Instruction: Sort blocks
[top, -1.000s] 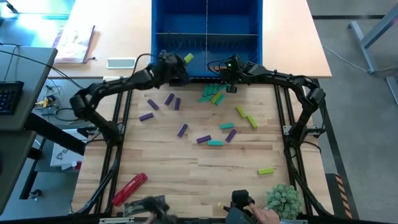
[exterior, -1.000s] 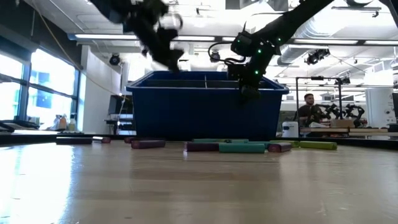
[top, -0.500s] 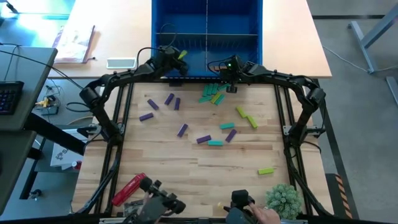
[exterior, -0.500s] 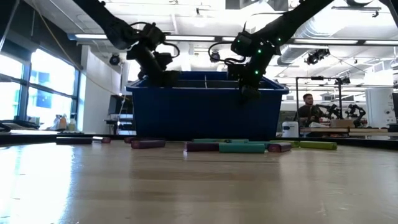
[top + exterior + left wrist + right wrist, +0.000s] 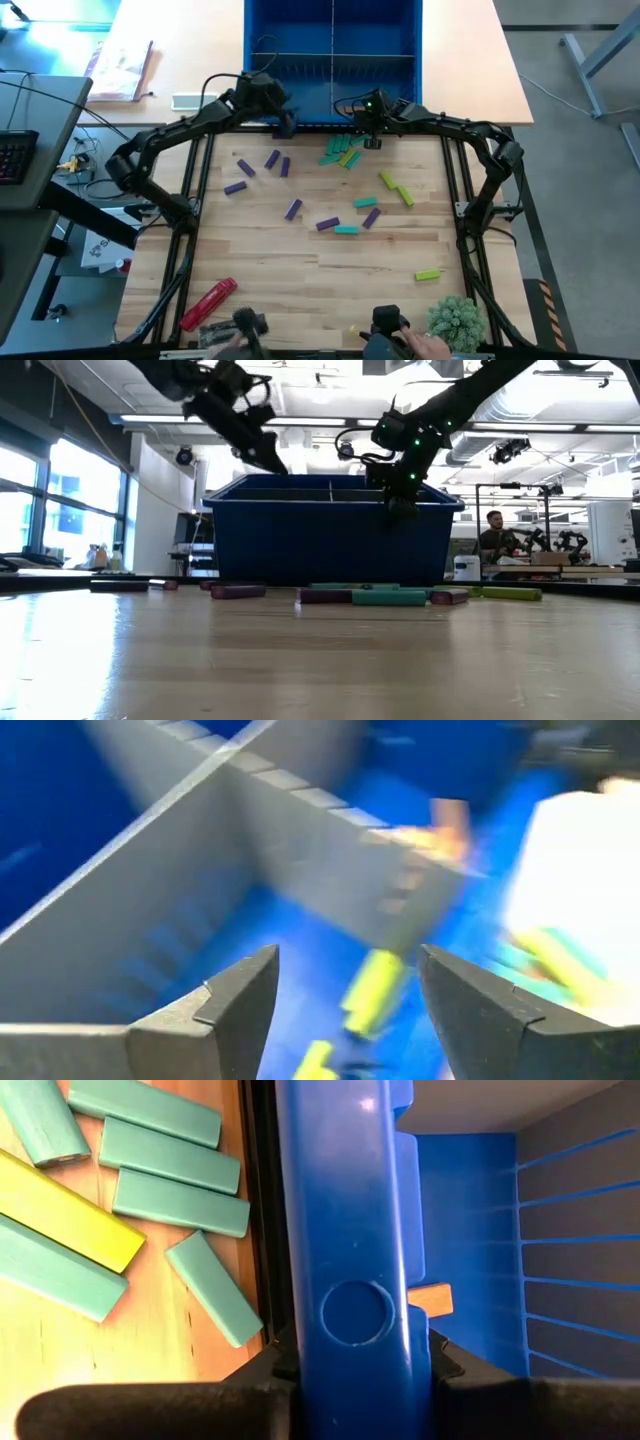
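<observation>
With its jaws apart over the bin [image 5: 300, 30], the left gripper [image 5: 345, 995] has a yellow block [image 5: 372, 990] beneath it, apparently just released, so fetching another block from the table [image 5: 300, 270] comes next, while the right gripper [image 5: 352, 1365] clamps the bin's wall.

The setting is a robotics laboratory in an open-plan industrial office. Indicators: exposed ceiling ducts [image 5: 520, 400] and strip lighting at the top of the low view; large windows [image 5: 60, 510] at left; a seated person [image 5: 495, 532] beside further robot arms [image 5: 560, 540] at right; a keyboard [image 5: 15, 155] at the high view's left edge.
</observation>
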